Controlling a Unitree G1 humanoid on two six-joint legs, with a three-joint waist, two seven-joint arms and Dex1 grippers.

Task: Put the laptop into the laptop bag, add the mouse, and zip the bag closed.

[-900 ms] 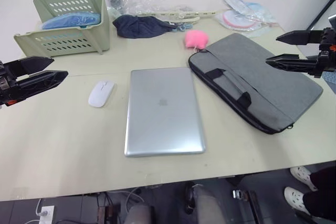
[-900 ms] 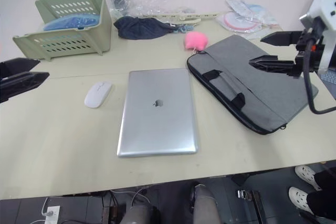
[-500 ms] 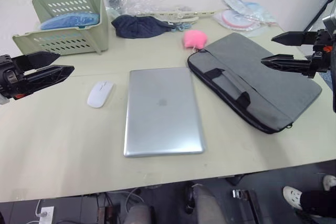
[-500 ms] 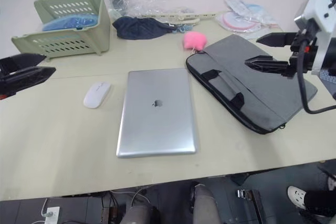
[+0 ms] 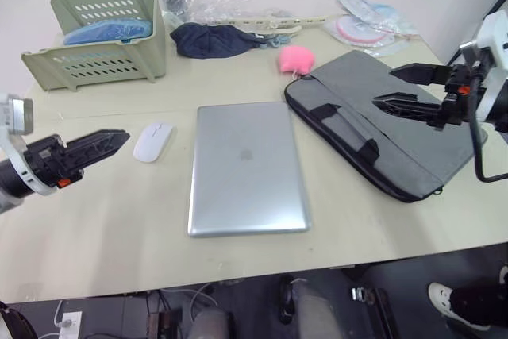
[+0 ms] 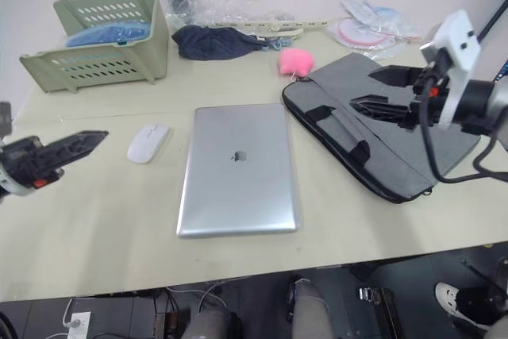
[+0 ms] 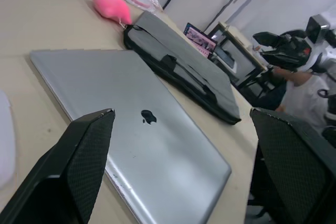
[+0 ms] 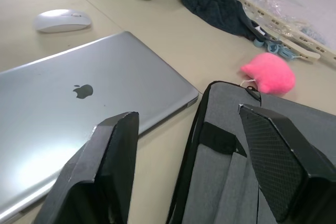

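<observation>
While the laptop (image 5: pixel 247 166) lies flat mid-table with the mouse (image 5: pixel 152 141) just left of it, the bag (image 5: pixel 386 122) lies at its right. Both the left gripper (image 5: pixel 107 142) and right gripper (image 5: pixel 393 86) are spread, empty. If the thin lid is pinched badly, it could be pushed sideways.

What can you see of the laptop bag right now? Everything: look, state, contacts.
The laptop bag is a flat grey fabric sleeve with black edging and one grey strap handle with black ends on its top face. It lies flat on the table, angled, to the right of the laptop and apart from it. A pink fluffy charm hangs off its far corner. Whether the zip is open or closed can't be told. The right hand hovers open above it, not touching.
</observation>
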